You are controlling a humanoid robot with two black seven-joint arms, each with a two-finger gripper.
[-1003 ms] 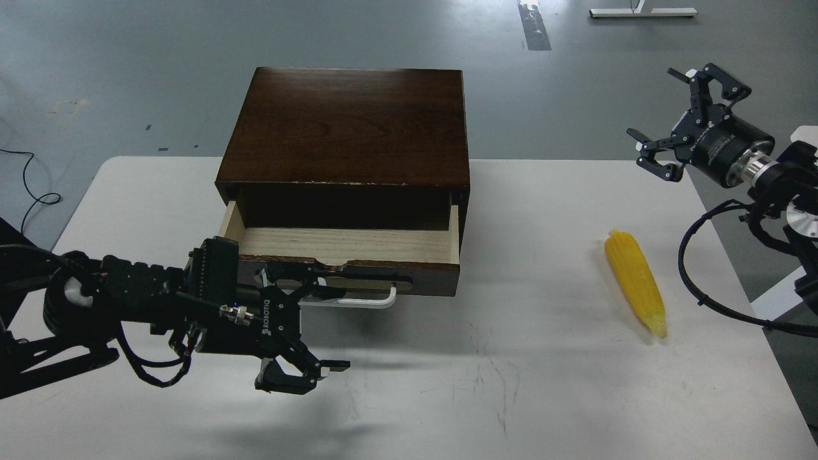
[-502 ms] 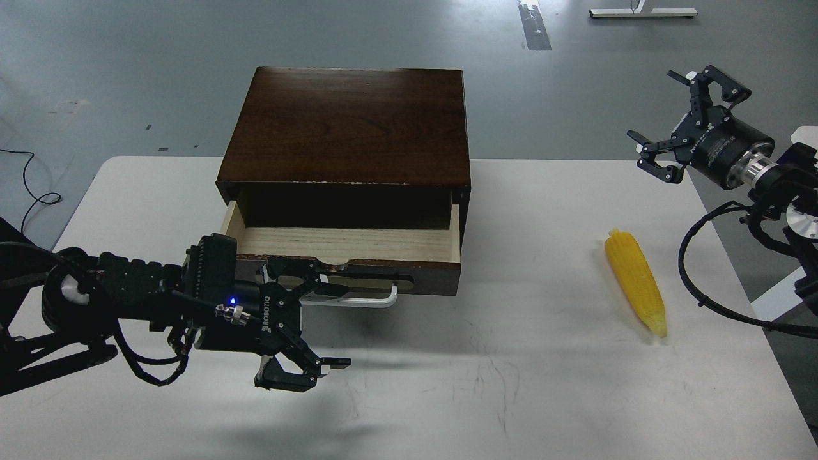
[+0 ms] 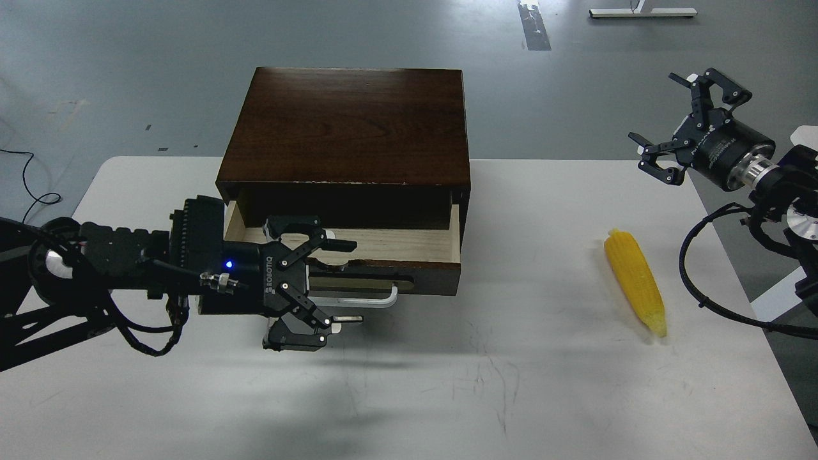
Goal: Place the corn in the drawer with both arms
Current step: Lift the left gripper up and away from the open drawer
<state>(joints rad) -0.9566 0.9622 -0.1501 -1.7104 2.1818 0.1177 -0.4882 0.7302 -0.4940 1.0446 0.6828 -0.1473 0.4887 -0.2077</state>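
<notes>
On the bench: corn (image 3: 635, 282) lies right of the open drawer (image 3: 358, 246).
Hands: left hand (image 3: 332, 281) and right hand (image 3: 677, 124) both spread, empty.
Advice: right hand should grip the cob mid-length.

You see a white table (image 3: 511, 396) with faint scuffs on its near part, standing on a grey floor (image 3: 128, 76). A strip of tape (image 3: 535, 25) marks the floor at the back — beside it, a white stand base (image 3: 642, 11). At far left, a black cable (image 3: 32, 185) loops over the floor.

Left claw (image 3: 345, 281) spread wide; right claw (image 3: 684, 121) raised, apparently open.
</notes>
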